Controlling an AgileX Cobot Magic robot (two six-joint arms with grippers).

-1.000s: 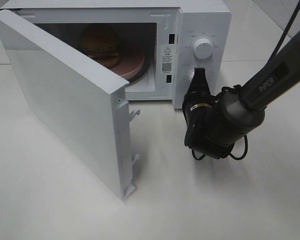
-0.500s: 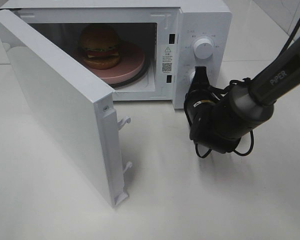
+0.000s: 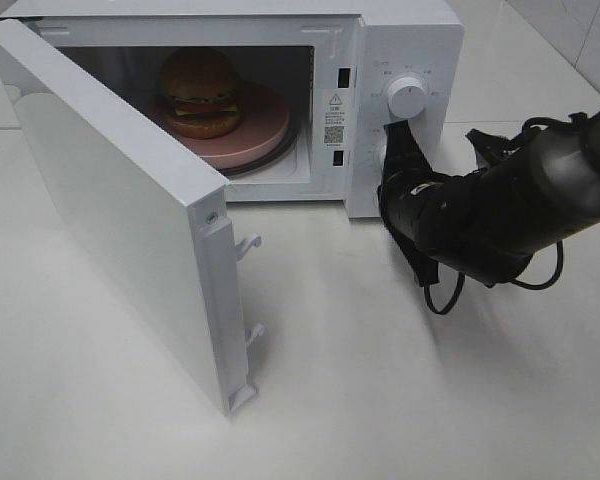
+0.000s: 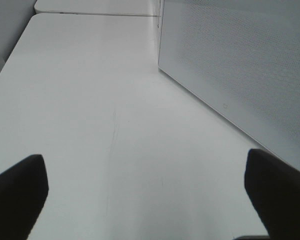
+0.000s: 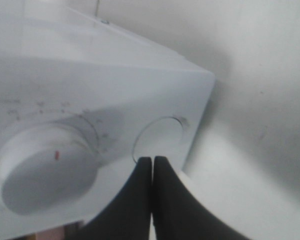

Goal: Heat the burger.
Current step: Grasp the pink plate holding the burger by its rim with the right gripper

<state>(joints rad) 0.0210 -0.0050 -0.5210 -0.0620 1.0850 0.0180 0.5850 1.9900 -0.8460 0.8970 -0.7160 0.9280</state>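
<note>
Well apart: burger (image 3: 200,92) and right gripper (image 3: 398,136)

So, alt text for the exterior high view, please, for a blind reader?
A white microwave stands with its door open, a burger on a pink plate inside. The shut right gripper points at its panel below the knob.

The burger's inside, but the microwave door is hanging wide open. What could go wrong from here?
1. The door stands wide open with the burger on its pink plate inside. Until it is shut, turning a dial would probably heat nothing.
2. The right gripper, shut, points at the round button right beside a dial. A small slip could nudge the wrong control.
</note>
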